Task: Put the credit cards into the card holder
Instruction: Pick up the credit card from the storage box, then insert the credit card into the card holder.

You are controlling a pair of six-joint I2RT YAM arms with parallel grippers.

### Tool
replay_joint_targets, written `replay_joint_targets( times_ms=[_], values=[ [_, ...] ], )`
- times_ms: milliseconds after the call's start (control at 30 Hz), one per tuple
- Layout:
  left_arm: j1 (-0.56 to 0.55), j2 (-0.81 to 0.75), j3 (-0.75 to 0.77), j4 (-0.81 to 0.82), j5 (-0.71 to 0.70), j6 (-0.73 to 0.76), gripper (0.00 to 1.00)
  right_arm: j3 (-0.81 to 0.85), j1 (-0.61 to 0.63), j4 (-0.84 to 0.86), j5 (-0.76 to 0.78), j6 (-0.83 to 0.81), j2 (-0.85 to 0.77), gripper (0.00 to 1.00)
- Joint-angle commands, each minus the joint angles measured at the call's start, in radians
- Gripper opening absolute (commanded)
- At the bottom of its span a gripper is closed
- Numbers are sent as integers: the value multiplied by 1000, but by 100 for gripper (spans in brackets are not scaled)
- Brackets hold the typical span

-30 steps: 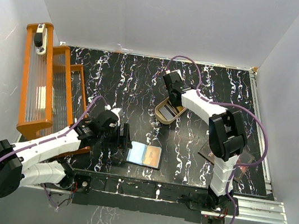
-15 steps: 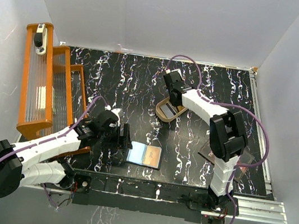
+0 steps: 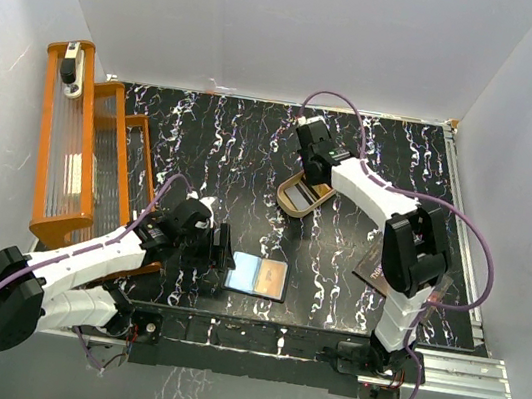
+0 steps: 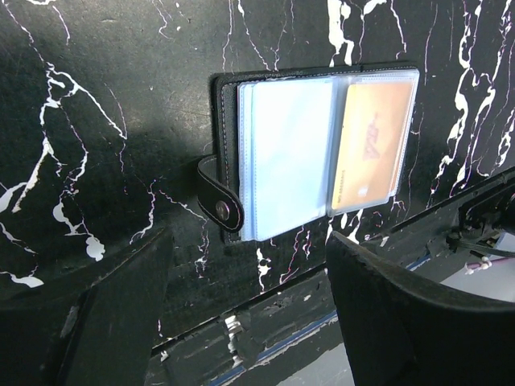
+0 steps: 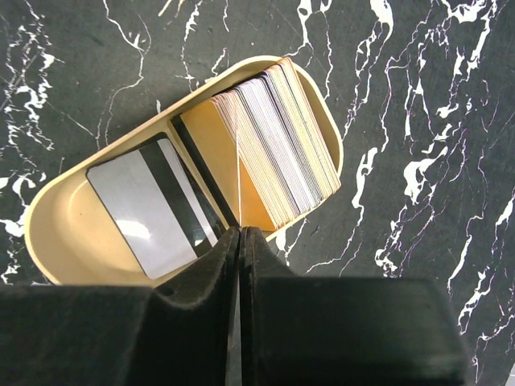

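Observation:
The black card holder [image 3: 257, 276] [image 4: 282, 153] lies open near the table's front edge, with pale blue sleeves and a gold-orange card [image 4: 372, 145] in its right page. My left gripper [image 3: 220, 251] [image 4: 241, 265] hangs open just left of it, with nothing between its fingers. The tan oval tray [image 3: 302, 197] [image 5: 48, 241] holds a leaning stack of credit cards [image 5: 278, 149] and a grey card with a black stripe [image 5: 149, 205]. Over the tray, my right gripper [image 3: 315, 170] [image 5: 240, 233] is shut on one credit card [image 5: 239, 185], seen edge-on as a thin pale line.
An orange rack [image 3: 81, 150] stands along the left wall. A dark flat sheet [image 3: 376, 273] lies at the right, partly under the right arm. The table's front edge runs just below the card holder.
The right gripper's jaws have closed onto a card over the tray, and the right arm's elbow has swung to the right. The left arm has stayed put.

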Motion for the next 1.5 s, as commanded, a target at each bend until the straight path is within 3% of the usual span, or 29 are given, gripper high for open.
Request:
replay_joint_targets(
  times_ms=[0,467,833,1167,1467],
  values=[
    [4,0,-5,-7,26,-3,74,15,-6,7,-36,11,-67,0],
    [3,15,-18,7,58,-12,67,-78,-6,-57,-161,147,-271,0],
    [3,26,-31,21,52,-13,63,-254,7,-92,-392,318,-528,0],
    [3,49,-20,21,20,-3,57,-499,117,10,-533,544,-746,0],
    [3,86,-14,62,0,6,56,-693,236,185,-544,727,-783,0]
  ],
)
